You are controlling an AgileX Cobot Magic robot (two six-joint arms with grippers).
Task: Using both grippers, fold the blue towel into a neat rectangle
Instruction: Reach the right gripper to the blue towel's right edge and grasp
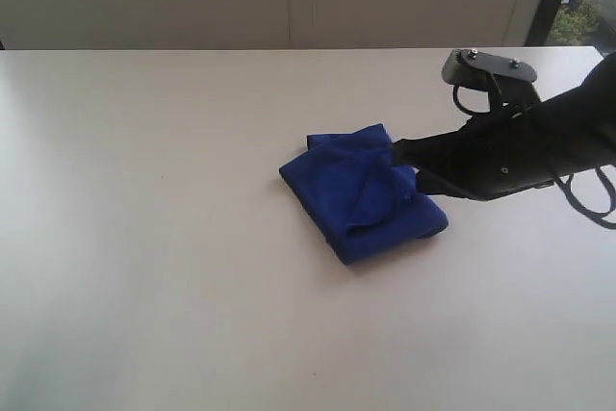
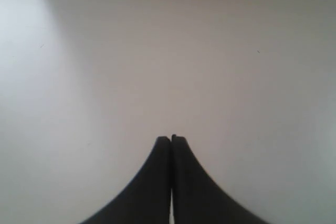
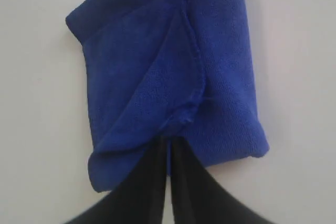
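The blue towel [image 1: 364,201] lies near the middle of the pale table [image 1: 144,238], a little toward the right arm's side; it is already folded into a thick packet of several layers, but the packet is not tidy; the top layer makes a slanted flap with a curved hem, and the corners do not meet.

The cloth looks soft, light and limp; I judge it has no stiffness, so any lifted part will sag and drag the layers under it; the terry surface looks rough enough that it should not slip between the tips, and nothing here can break. A good place to take hold is a hemmed edge or a corner of one layer only; a grip on the thick middle would probably lift the whole packet and open the fold.

The right gripper [image 3: 169,142] is at the towel; its jaws stand very narrow, but the tips are still above the cloth and hold nothing. The left gripper [image 2: 171,139] is over bare table, well apart from the towel; its fingers are pressed together and hold nothing.

No label, brand or writing can be seen on the towel in any view; a label, if there is one, may be hidden inside the folds.
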